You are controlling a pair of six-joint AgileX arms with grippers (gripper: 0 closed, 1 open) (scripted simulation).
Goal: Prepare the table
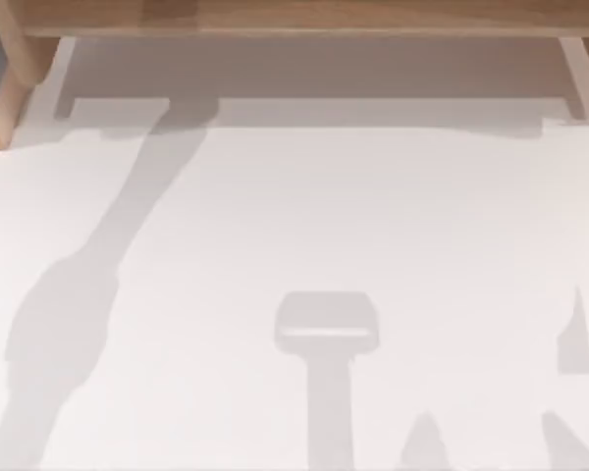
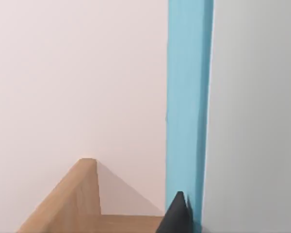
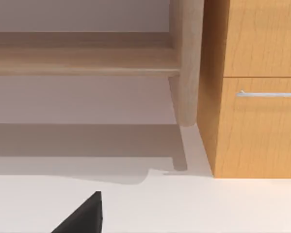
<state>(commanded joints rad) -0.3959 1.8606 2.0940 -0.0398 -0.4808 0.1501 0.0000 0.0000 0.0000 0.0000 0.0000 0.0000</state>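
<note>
No readable text, label or number appears anywhere.

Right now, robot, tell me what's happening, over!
Left hand up by a blue panel, right hand low over the table. Wooden shelf along the far edge. Only shadows on the tabletop.

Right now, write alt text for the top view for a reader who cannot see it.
A large white table seen from above, crossed by soft grey shadows, including a long diagonal one at the left and a boxy one near the bottom centre. A light-brown wooden frame runs along the far edge.
</note>
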